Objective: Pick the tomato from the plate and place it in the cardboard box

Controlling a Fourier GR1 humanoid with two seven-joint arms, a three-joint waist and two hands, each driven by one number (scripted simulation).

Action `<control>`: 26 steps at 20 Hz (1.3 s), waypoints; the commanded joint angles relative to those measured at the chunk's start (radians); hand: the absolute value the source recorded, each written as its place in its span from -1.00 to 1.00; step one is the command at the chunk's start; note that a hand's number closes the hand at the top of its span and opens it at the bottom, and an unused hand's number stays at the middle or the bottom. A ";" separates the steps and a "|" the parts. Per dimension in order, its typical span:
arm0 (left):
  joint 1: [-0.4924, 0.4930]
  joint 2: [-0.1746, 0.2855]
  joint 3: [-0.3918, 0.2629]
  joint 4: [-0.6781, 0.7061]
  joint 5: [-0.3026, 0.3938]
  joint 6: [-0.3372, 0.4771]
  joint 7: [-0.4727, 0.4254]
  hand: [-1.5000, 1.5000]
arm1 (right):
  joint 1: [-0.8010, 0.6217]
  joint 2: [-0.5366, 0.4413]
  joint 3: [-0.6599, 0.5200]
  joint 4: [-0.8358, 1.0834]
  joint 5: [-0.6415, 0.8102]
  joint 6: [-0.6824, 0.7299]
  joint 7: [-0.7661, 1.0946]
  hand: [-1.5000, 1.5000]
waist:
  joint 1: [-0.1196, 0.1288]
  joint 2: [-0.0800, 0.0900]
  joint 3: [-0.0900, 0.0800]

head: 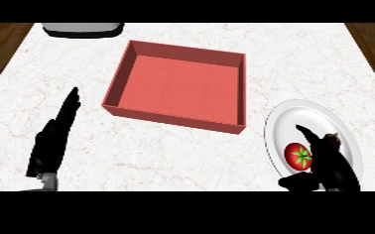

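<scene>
Marble, white with faint grey veins, covers the counter [183,148], and from where I stand a reddish box [172,119] sits near its middle, square, open-topped and turned a little askew. It has nothing in it that I can see. Off to the right, near the counter's edge and close to the box's near right corner, lies a white plate [293,116]. The tomato [296,155] is on the plate, red with its green star of a stalk facing up, lying in the lower left part. The right hand [330,163] hangs over the plate just to the right of the tomato, its fingers stretched out long toward the far rim and its thumb spread off below the fruit; it is open and has not closed round anything, though I cannot say whether it touches the tomato's side. A small dark purplish bit shows just beside the fingers, too small for me to name. At the counter's left the left hand [53,139] rests with straight fingers pointing away, holding nothing. At the far left edge stands a grey object [81,29], only partly in sight.
</scene>
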 commanded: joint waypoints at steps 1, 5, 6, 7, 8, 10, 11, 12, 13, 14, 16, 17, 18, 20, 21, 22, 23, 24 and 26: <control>-0.047 -0.003 0.026 0.061 -0.005 -0.010 -0.011 0.00 | 0.043 0.007 -0.037 0.046 -0.034 -0.010 -0.079 1.00 | -0.005 0.006 0.008; -0.031 -0.005 0.032 0.022 -0.002 -0.018 0.003 0.00 | 0.009 0.007 0.027 0.096 0.173 -0.128 -0.097 1.00 | -0.001 0.006 0.008; -0.013 -0.010 0.029 0.061 0.004 -0.032 -0.044 0.00 | 0.011 0.000 0.038 0.054 0.208 -0.122 -0.058 1.00 | -0.002 0.006 0.008; -0.030 0.006 0.055 0.097 0.008 -0.036 -0.077 0.00 | -0.005 -0.011 0.007 0.112 0.210 -0.157 -0.111 1.00 | -0.002 0.006 0.008; 0.035 -0.007 0.041 0.004 0.002 -0.026 -0.039 0.00 | 0.028 -0.001 0.037 -0.023 0.234 -0.109 -0.016 1.00 | -0.001 0.004 0.008; -0.017 -0.010 0.037 -0.001 0.004 -0.049 0.012 0.00 | -0.033 -0.004 0.000 0.029 0.230 -0.112 -0.066 1.00 | -0.001 0.005 0.008; -0.030 -0.038 0.027 0.069 -0.040 -0.002 -0.045 0.00 | -0.050 0.005 0.000 0.075 0.256 -0.141 -0.079 1.00 | -0.002 0.006 0.008; -0.025 -0.037 0.018 -0.002 -0.037 -0.014 0.017 0.00 | -0.017 -0.002 0.009 0.017 0.272 -0.134 -0.075 1.00 | -0.002 0.005 0.008; -0.027 -0.009 0.053 0.054 -0.004 -0.052 -0.038 0.00 | 0.057 -0.027 0.000 -0.072 0.268 -0.132 -0.077 1.00 | -0.006 0.005 0.008; 0.007 -0.046 0.005 0.013 -0.037 -0.011 -0.030 0.00 | -0.100 -0.073 0.018 0.040 0.226 -0.077 -0.187 1.00 | 0.008 0.006 0.008; -0.054 -0.029 -0.001 0.033 -0.027 -0.040 -0.030 0.00 | -0.221 -0.159 0.059 0.107 0.186 -0.018 -0.372 1.00 | 0.063 0.021 0.011; -0.054 -0.037 -0.013 0.021 -0.026 -0.044 -0.026 0.00 | -0.266 -0.193 0.081 0.113 0.191 0.011 -0.424 1.00 | 0.103 0.027 0.012; -0.065 -0.030 -0.021 0.026 -0.035 -0.050 -0.029 0.00 | -0.295 -0.227 0.100 0.107 0.184 0.030 -0.495 1.00 | 0.122 0.035 0.013; -0.078 -0.034 -0.034 0.024 -0.027 -0.068 -0.031 0.00 | -0.353 -0.283 0.116 0.135 0.166 0.058 -0.622 1.00 | 0.143 0.043 0.014; -0.079 -0.047 -0.038 0.037 -0.040 -0.048 -0.036 0.00 | -0.398 -0.304 0.110 0.151 0.138 0.079 -0.687 1.00 | 0.136 0.043 0.012; -0.067 -0.047 -0.055 0.044 -0.042 -0.063 -0.040 0.00 | -0.447 -0.328 0.088 0.188 0.132 0.074 -0.738 1.00 | 0.140 0.045 0.013; -0.086 -0.069 -0.055 0.027 -0.032 -0.051 -0.015 0.00 | -0.487 -0.354 0.077 0.230 0.122 0.081 -0.799 1.00 | 0.134 0.041 0.013; -0.089 -0.045 -0.032 0.051 -0.032 -0.055 -0.034 0.00 | -0.535 -0.365 0.055 0.272 0.107 0.067 -0.857 1.00 | 0.128 0.043 0.012; -0.114 -0.052 -0.028 0.058 -0.029 -0.052 -0.015 0.00 | -0.616 -0.380 0.014 0.385 0.075 0.051 -0.966 1.00 | 0.112 0.042 0.013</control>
